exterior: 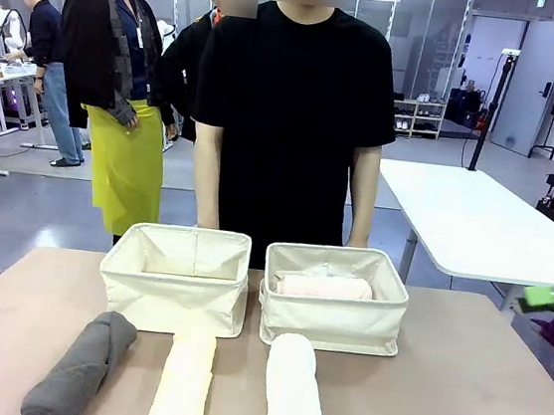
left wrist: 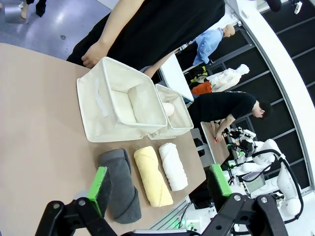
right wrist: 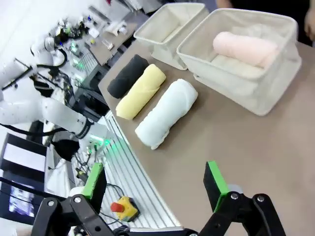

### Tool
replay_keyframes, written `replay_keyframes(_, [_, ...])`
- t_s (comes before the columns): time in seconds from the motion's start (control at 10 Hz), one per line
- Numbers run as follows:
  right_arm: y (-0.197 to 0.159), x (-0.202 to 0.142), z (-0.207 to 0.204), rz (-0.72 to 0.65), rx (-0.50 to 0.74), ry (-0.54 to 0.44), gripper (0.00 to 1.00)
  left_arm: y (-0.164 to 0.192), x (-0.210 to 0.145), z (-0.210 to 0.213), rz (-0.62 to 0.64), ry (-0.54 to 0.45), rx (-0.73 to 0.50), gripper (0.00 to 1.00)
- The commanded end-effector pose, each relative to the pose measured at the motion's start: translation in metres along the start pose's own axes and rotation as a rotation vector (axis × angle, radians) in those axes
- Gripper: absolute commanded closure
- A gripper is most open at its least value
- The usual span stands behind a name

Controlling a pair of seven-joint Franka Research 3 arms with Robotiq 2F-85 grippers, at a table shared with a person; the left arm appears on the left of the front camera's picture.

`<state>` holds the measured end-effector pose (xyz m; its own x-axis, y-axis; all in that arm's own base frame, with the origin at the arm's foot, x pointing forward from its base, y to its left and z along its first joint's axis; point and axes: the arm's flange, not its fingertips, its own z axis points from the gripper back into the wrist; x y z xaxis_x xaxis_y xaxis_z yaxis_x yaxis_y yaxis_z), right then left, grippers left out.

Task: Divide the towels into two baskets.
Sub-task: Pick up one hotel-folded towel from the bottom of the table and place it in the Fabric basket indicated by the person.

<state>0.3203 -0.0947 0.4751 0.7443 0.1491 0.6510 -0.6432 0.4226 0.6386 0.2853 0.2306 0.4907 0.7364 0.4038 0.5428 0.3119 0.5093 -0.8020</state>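
Table (exterior: 476,391) before us carries two cream baskets just beside each other at its far side. A person (exterior: 287,119) in a black shirt stands right behind them, arms hanging down.

We see the bare floor of the left basket (exterior: 171,301). The right basket (exterior: 332,326) holds the pink towel (exterior: 326,287), which lies crosswise inside it along the far wall.

Three more rolls lie on the table on our side of the baskets, each pointing lengthwise from the baskets towards us. The grey towel (exterior: 84,366) is leftmost and slants, its far end near the left basket's front left corner and its near end swung out to the left. The yellow towel (exterior: 184,382) lies straight, its far end just beside the left basket's front right corner. The white towel (exterior: 294,395) lies beside it with a narrow gap, its far end just in front of the right basket's front wall.

Our left gripper (left wrist: 160,186) hangs above the table on the grey towel's side, apart from all three rolls. Its fingers (left wrist: 101,191) are spread wide and grip nothing.

Our right gripper (right wrist: 153,179) hangs over the table's near edge on the white towel's side, well apart from that roll. Its fingers (right wrist: 214,179) are likewise wide apart and grip nothing.
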Motion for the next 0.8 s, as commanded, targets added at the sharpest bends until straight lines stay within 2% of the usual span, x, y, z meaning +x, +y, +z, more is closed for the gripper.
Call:
replay_keyframes(0.0, [0.022, -0.037, 0.028, -0.108, 0.017, -0.056, 0.0, -0.001, 0.001, 0.002, -0.011, -0.015, -0.024, 0.0])
replay_keyframes(0.2, [0.028, -0.064, 0.046, -0.15, 0.039, -0.097, 0.0, -0.001, 0.001, 0.002, -0.011, -0.015, -0.024, 0.0])
replay_keyframes(0.4, [0.029, -0.085, 0.053, -0.241, 0.046, -0.081, 0.0, -0.001, 0.001, 0.002, -0.011, -0.015, -0.024, 0.0])
replay_keyframes(0.6, [0.012, -0.096, 0.049, -0.31, 0.026, -0.032, 0.0, -0.001, 0.001, 0.002, -0.011, -0.015, -0.024, 0.0])
replay_keyframes(0.7, [0.018, -0.08, 0.062, -0.225, 0.032, -0.087, 0.0, -0.001, 0.001, 0.002, -0.011, -0.015, -0.024, 0.0])
